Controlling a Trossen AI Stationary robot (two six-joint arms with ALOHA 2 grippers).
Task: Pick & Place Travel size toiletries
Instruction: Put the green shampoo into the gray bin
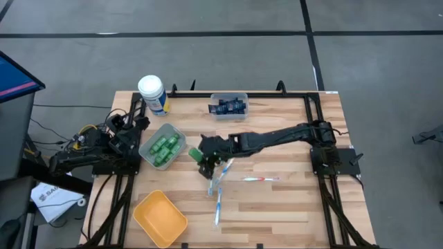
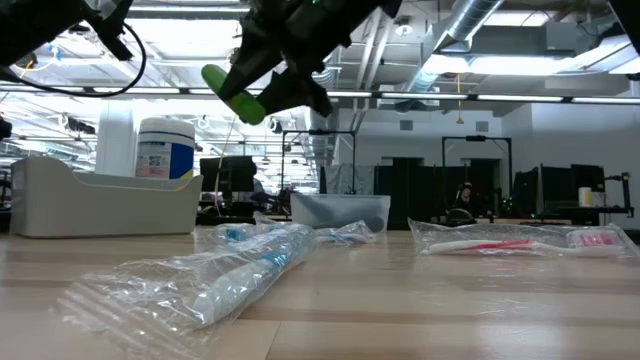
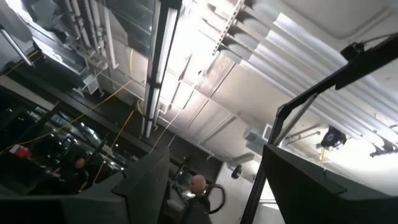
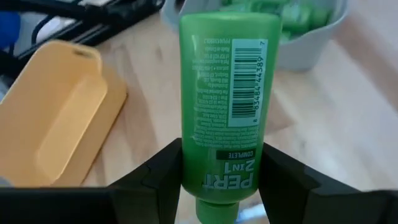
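Note:
My right gripper [image 1: 203, 156] reaches over the middle of the table, shut on a bright green bottle [image 4: 227, 81] and held high above the wood in the low view [image 2: 232, 93]. Just to its left stands a grey bin [image 1: 163, 145] that holds more green bottles. Slim white-blue toothbrushes in clear wrap [image 1: 218, 188] lie flat below the gripper. The red-and-white toothbrush [image 1: 260, 179] lies to their right. Dark navy tubes sit in the clear bin [image 1: 229, 105]. My left gripper [image 3: 217, 193] is parked over the table's left edge, open and pointing up at the ceiling. My right gripper pinches the green bottle between its two fingers [image 4: 158, 177], one on each side of the body near the cap end [image 4: 217, 171]. The bottle runs on ahead along the fingers, bottom end outward. It is lifted clear of the table and tilted [image 2: 232, 93].
A yellow bin [image 1: 160, 218] sits at the near left corner. A big white canister with a blue-yellow label [image 1: 152, 93] stands at the far left corner. Bare wood lies on the table's right half, between the toothbrushes and the right arm's base [image 1: 333, 158].

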